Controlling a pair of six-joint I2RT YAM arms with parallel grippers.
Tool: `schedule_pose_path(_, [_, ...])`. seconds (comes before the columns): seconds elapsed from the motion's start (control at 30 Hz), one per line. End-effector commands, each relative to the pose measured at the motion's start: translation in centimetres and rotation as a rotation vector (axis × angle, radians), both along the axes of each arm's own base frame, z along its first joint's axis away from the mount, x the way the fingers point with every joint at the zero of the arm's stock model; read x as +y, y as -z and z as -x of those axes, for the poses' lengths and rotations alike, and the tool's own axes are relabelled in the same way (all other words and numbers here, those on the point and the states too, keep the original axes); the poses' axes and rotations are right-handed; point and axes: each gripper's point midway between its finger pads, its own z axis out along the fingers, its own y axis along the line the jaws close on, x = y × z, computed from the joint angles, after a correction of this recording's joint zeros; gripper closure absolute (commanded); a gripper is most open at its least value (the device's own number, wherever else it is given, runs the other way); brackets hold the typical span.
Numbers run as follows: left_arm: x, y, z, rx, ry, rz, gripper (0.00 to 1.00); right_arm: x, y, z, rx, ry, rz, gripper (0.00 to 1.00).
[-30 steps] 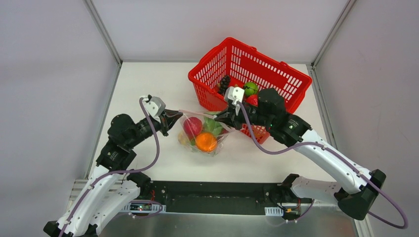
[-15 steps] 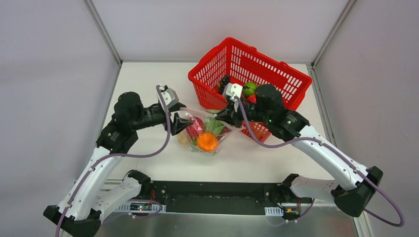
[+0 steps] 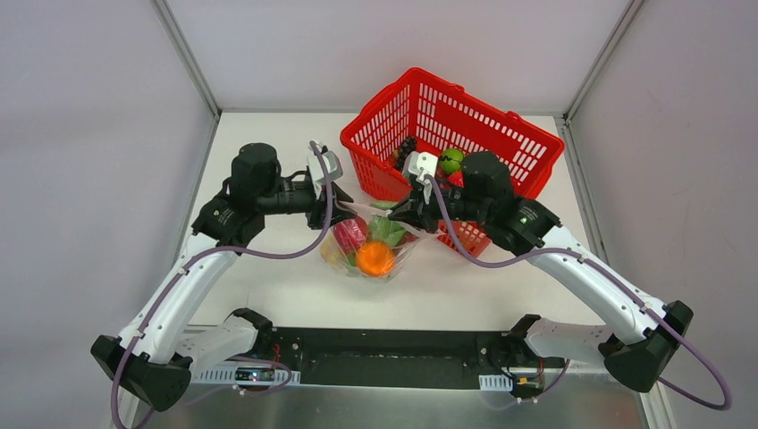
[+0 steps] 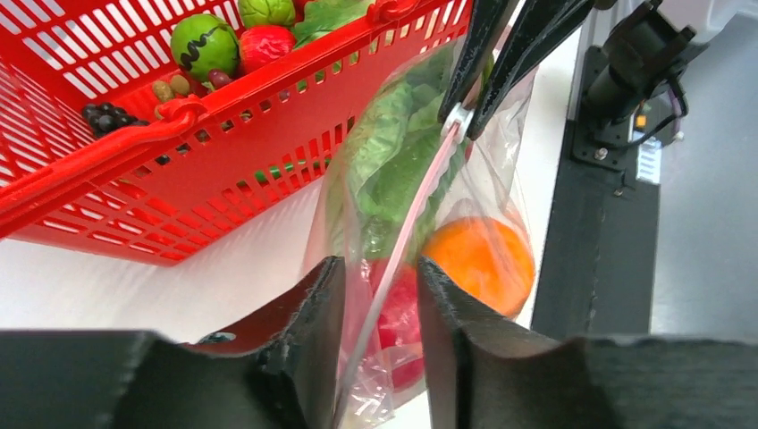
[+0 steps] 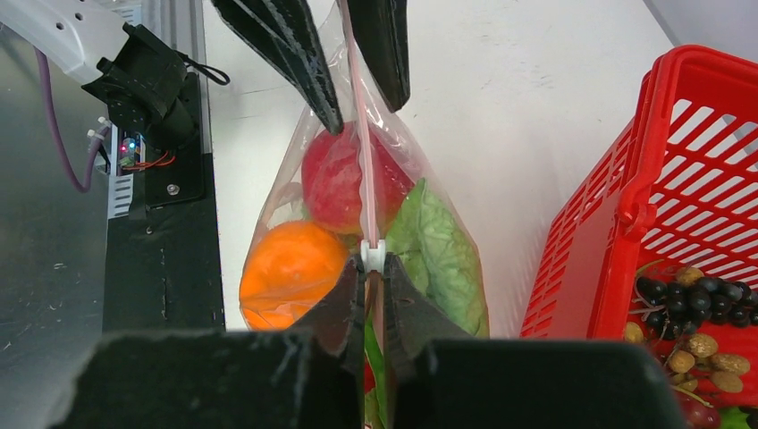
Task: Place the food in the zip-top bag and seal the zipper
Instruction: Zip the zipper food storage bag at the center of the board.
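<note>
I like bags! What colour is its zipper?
Pink-red. The zipper shows best in the right wrist view.

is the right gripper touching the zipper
Touching. The right wrist view shows the right gripper pinched shut on the zipper just below its white slider. The left wrist view shows the same pinch from the other end.

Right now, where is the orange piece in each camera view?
Top external: orange piece just below centre.
Left wrist: lower right of centre, right of the zipper strip.
Right wrist: left of centre, left of the strip.
Shared landmark: red basket, in all three.
</note>
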Motion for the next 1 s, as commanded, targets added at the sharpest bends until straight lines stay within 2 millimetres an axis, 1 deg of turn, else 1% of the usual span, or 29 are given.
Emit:
schedule_pose_path(0.0, [-0.8,-2.5,0.3,-0.053,0.064,0.049,0.74,0.6,-3.3,-0.1,-0.073,-0.030,-0.071,1.00])
schedule_pose_path(0.1, [-0.6,-2.5,0.2,-0.058,0.046,0.047,0.96,0.6,-3.2,-0.4,-0.074,-0.012,-0.063,1.00])
schedule_pose_path(0.13, [-0.4,-2.2,0.0,-0.064,0.024,0.041,1.00,0.5,-3.1,-0.7,-0.075,0.000,-0.059,1.00])
schedule_pose_path(0.2, [0.4,-1.8,-0.5,-0.087,-0.039,0.031,1.00,0.2,-2.8,-1.0,-0.079,0.025,-0.046,1.00])
schedule_pose_path(0.27, [1.6,-1.6,-1.5,-0.119,-0.148,0.026,1.00,-0.3,-2.7,-1.2,-0.086,0.051,-0.033,1.00])
schedule_pose_path(0.43, [4.3,-0.2,-2.4,-0.145,-0.332,-0.001,1.00,-1.6,-3.2,-1.4,-0.111,0.105,-0.033,1.00])
schedule_pose_path(0.5, [4.9,0.1,-2.4,-0.147,-0.363,-0.012,1.00,-1.9,-3.2,-1.4,-0.115,0.113,-0.026,1.00])
schedule_pose_path(0.77, [6.1,0.7,-2.4,-0.156,-0.414,-0.042,1.00,-3.3,-1.6,-2.0,-0.102,0.167,0.034,1.00])
schedule_pose_path(0.97, [7.1,1.1,-2.6,-0.163,-0.469,-0.066,1.00,-4.9,-1.7,-2.4,-0.114,0.225,0.033,1.00])
